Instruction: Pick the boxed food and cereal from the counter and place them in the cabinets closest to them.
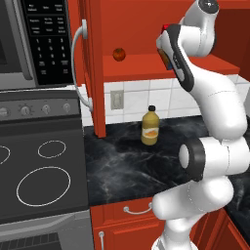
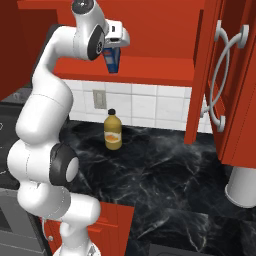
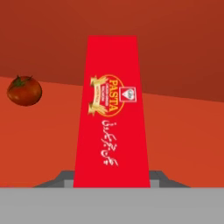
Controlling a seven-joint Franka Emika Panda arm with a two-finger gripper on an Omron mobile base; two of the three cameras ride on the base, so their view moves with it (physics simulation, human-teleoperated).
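**Inspector:** State the condition of the gripper [image 2: 114, 50].

**Assistant:** Raised to the level of the open wall cabinet [image 2: 150, 70], clamped on a pasta box [image 3: 111, 113]. In the hand view the red face of the box runs up the middle of the picture, with a gold "PASTA" emblem on it. In the right base view the side of the box showing below the hand is blue.

**Inspector:** Where does the box stand with regard to the cabinet?

**Assistant:** At the cabinet's shelf level. Whether its lower end touches the shelf, I cannot tell.

**Inspector:** Other contents of the cabinet?

**Assistant:** One tomato [image 1: 119, 54] on the shelf. In the hand view it lies at ten o'clock from the box, well apart from it.

**Inspector:** The counter [image 2: 190, 170]?

**Assistant:** Black, with white veins. A yellow bottle [image 2: 113, 130] with a dark cap stands upright near the tiled wall, below the shelf. In the left base view the stove [image 1: 39, 171] adjoins the counter at nine o'clock, with a microwave [image 1: 34, 44] above it. A cabinet door [image 2: 225, 85] stands open at three o'clock in the right base view.
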